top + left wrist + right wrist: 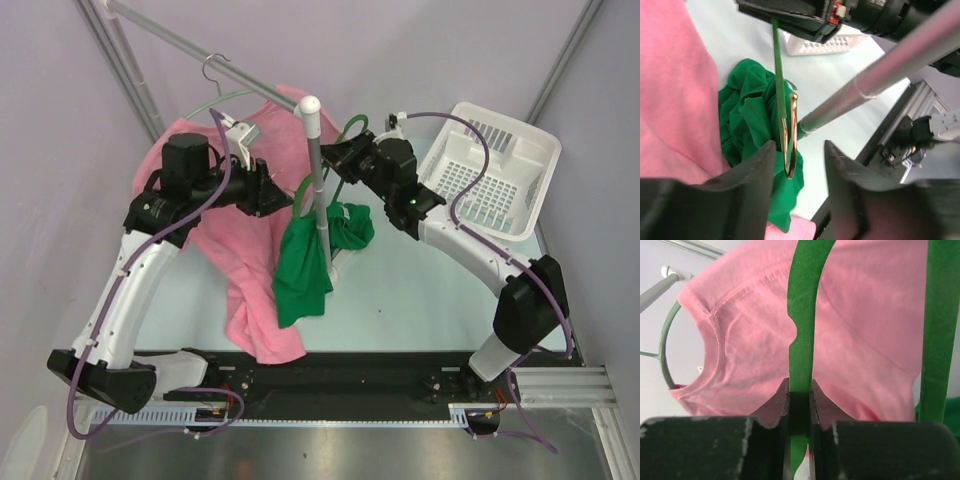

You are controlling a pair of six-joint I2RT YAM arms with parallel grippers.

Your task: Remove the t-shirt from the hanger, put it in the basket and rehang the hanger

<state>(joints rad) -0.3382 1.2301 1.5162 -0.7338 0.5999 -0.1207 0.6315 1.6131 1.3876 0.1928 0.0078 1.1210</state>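
A green t-shirt [305, 260] [747, 115] hangs crumpled beside the rack's upright pole [318, 170]. Whether it still sits on the green hanger [350, 128] [778, 65] [802, 315] I cannot tell. My right gripper [335, 165] [800, 390] is shut on a bar of that hanger. The hanger's brass hook [792, 130] points down between the fingers of my left gripper [278, 198] [799, 150], which is open. The hook sits nearer the left finger, with a gap to the right one.
A pink t-shirt [250, 280] [670, 90] [750, 320] hangs on a pale green hanger [215, 100] [662, 345] from the rack's top rail, behind and under the left gripper. The grey pole [875, 80] crosses close to the left gripper. A white basket [490, 170] [825, 46] stands at the back right.
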